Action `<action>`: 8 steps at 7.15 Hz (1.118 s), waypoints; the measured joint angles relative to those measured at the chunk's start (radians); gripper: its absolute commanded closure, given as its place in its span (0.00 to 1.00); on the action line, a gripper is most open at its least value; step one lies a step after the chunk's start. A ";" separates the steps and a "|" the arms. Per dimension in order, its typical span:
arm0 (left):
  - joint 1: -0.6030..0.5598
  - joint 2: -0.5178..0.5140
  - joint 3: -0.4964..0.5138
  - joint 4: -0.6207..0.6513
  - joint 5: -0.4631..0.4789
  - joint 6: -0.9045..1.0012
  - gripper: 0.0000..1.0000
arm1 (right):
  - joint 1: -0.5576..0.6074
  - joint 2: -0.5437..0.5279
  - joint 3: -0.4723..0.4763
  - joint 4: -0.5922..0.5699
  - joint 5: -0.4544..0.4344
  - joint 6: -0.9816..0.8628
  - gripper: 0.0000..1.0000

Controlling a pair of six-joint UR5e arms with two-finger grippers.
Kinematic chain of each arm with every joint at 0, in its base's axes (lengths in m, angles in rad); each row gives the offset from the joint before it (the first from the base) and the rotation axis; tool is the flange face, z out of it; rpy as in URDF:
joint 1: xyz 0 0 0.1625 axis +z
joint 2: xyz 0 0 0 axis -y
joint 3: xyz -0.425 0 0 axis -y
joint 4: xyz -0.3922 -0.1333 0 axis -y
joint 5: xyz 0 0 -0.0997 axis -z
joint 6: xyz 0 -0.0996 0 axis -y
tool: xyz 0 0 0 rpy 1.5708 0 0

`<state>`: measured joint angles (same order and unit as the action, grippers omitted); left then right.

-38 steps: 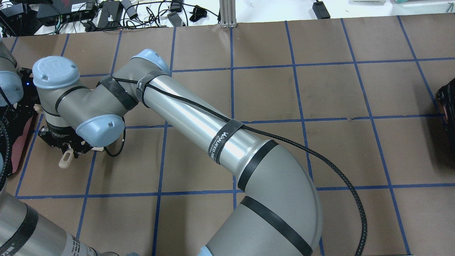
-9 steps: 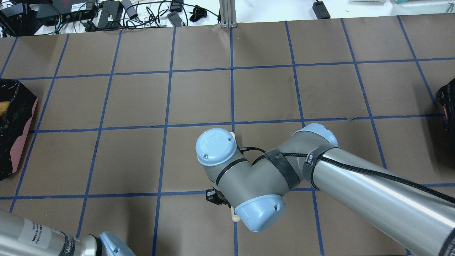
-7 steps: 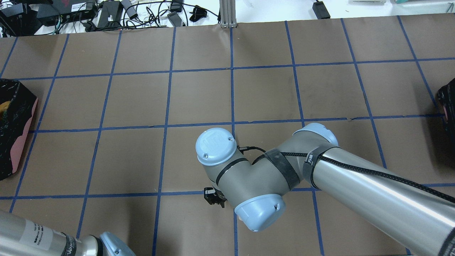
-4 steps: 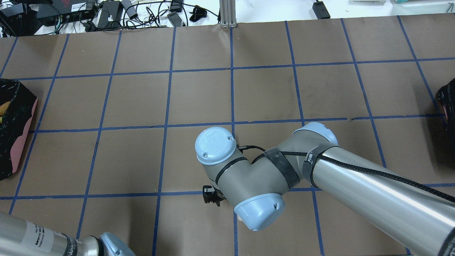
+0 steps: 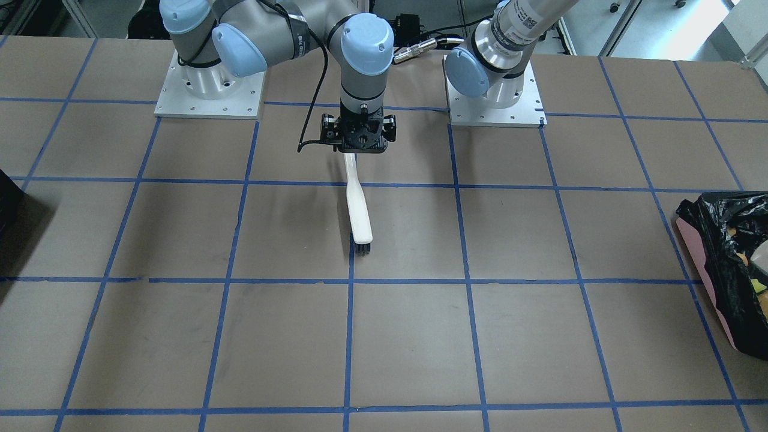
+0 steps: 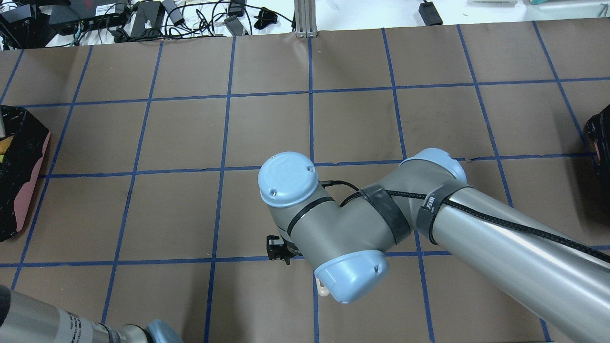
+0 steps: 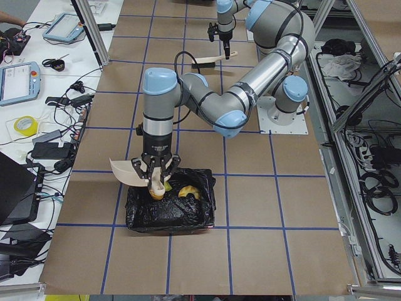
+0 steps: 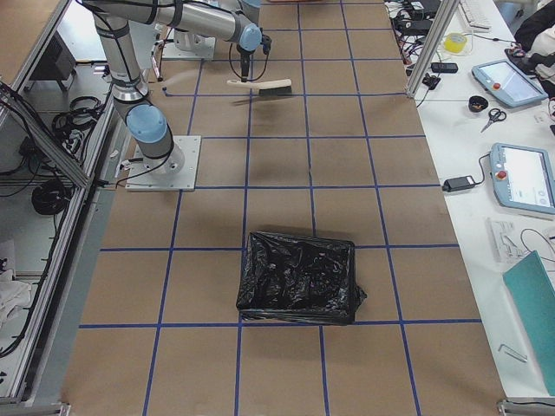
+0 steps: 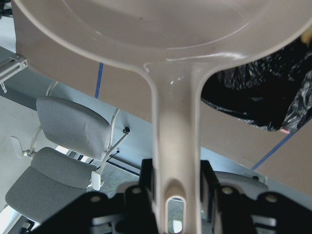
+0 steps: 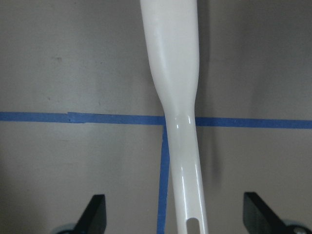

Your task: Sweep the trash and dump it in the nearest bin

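Note:
My right gripper (image 5: pixel 358 146) is open above the white handle of a brush (image 5: pixel 359 211) with black bristles. The brush lies on the table near the middle. The handle runs up the right wrist view (image 10: pixel 177 117). My left gripper (image 7: pixel 154 178) is shut on the handle of a cream dustpan (image 9: pixel 176 146). It holds the pan (image 7: pixel 127 173) tilted over the bin (image 7: pixel 169 210), a pink-sided box lined with a black bag (image 5: pixel 723 252). Yellow trash (image 7: pixel 185 192) lies in the bin. The bin also shows at the left edge of the overhead view (image 6: pixel 21 171).
A second box lined with a black bag (image 8: pixel 299 277) stands at the table's other end, on my right (image 6: pixel 600 138). The brown table (image 5: pixel 420 336) has a grid of blue tape. Cables and electronics (image 6: pixel 143 19) lie beyond the far edge.
The right arm has pulled back from the left bin to the table's middle. In the last second its wrist has shifted slightly. The brush handle's end now shows below the wrist.

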<state>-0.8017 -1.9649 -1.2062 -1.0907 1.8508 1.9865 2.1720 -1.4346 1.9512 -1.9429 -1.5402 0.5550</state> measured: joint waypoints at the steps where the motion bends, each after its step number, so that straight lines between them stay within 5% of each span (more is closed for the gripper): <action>1: -0.040 0.018 -0.002 -0.079 -0.028 -0.125 1.00 | -0.010 -0.024 -0.043 0.038 -0.020 -0.005 0.00; 4: -0.187 0.047 -0.019 -0.191 -0.090 -0.430 1.00 | -0.085 -0.082 -0.136 0.062 -0.073 -0.188 0.00; 8: -0.476 0.084 -0.109 -0.258 -0.175 -1.044 1.00 | -0.325 -0.156 -0.214 0.058 -0.158 -0.502 0.00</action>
<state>-1.2774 -1.8806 -1.3152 -1.3490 1.6758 0.9426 1.8475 -1.5909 1.7371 -1.8853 -1.6983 0.0534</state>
